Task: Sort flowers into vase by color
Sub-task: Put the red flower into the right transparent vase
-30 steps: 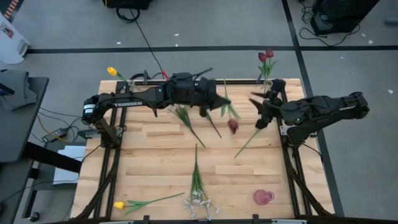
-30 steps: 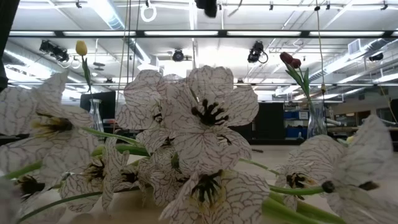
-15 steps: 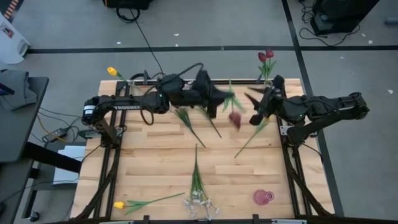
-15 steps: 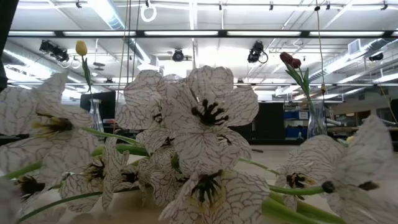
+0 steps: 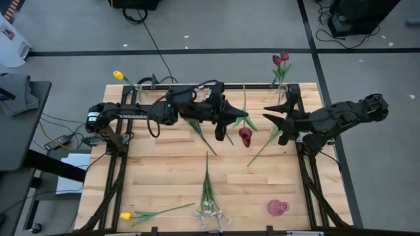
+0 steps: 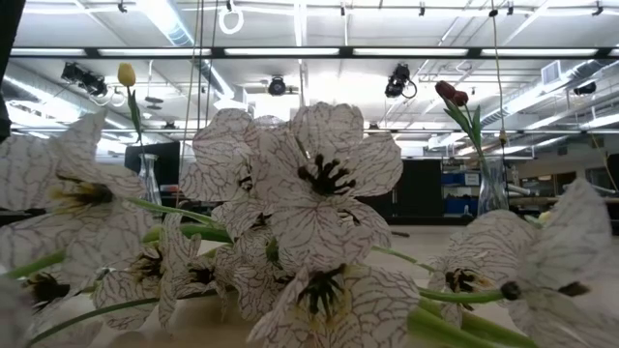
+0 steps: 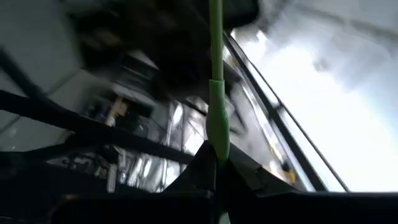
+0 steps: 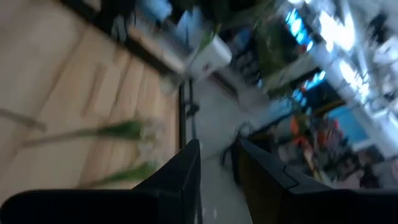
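Observation:
My left gripper (image 5: 237, 120) reaches over the table's far middle, shut on a dark red tulip (image 5: 245, 136) with a long green stem (image 7: 215, 74). Just to its right, my right gripper (image 5: 268, 113) points toward it, open, with nothing between its fingers (image 8: 186, 171). One yellow tulip (image 5: 118, 75) stands in a glass vase (image 6: 148, 179) at the far left corner. Two dark red tulips (image 5: 281, 59) stand in a vase (image 6: 491, 188) at the far right corner. A spray of whitish blossoms (image 5: 210, 213) and another yellow tulip (image 5: 126, 215) lie along the near edge. My left gripper pinches the tulip's green stem (image 7: 216, 146) between its two fingers, a short way from the flower head. The fingers come roughly level from the table's left and lie across the stem. The tulip is lifted clear, its head on the near side and its bare end toward the far edge.
Loose green stems (image 5: 266, 145) (image 5: 205, 134) lie on the wood under and between the arms. A small pink vase (image 5: 278, 208) sits near the right front corner. The whitish blossoms (image 6: 319, 184) fill the low view's foreground and both arms are out of frame there.
My left gripper has risen and rolled about its own line. The red tulip has swung with it, from slanted to lying near-to-far. My right gripper has risen a little and turned, now pointing toward the left gripper.

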Motion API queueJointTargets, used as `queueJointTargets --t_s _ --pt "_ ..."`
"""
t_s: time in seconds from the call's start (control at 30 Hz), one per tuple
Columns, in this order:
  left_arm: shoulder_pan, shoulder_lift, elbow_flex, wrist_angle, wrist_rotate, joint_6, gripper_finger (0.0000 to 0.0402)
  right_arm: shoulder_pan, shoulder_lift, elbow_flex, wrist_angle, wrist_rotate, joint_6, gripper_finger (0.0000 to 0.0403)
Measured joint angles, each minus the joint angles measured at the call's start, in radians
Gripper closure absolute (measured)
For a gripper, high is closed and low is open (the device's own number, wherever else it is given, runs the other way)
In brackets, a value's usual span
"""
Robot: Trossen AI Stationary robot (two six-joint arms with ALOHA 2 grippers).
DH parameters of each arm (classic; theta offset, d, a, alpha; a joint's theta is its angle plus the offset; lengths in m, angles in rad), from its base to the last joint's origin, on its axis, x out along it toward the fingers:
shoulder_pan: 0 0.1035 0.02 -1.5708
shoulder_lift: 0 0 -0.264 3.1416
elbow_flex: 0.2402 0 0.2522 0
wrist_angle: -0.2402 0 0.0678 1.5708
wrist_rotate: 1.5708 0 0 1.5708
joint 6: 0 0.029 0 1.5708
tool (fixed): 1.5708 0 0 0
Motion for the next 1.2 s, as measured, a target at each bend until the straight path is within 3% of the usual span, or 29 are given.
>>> queueJointTargets --t_s 0.1,0.2,0.4,0.53,1.2 --pt "-0.012 0.001 0.000 -0.080 -0.028 -0.081 0.0387 0.018 -0.003 0.000 0.099 0.020 -0.056 0.0286" --pt "-0.014 0.012 0.000 -0.054 -0.032 -0.107 0.0387 0.020 0.004 0.000 0.160 0.007 -0.037 0.0286" --pt "-0.013 0.064 0.000 0.095 -0.103 -0.156 0.0387 0.020 0.057 0.000 0.144 -0.065 0.092 0.0286" --pt "-0.028 0.079 0.000 0.093 -0.111 -0.189 0.0387 0.019 0.086 0.000 0.144 -0.063 0.140 0.0286" --pt "-0.045 0.084 0.000 0.085 -0.186 -0.194 0.0387 0.013 0.068 0.000 0.179 -0.090 0.092 0.0286"
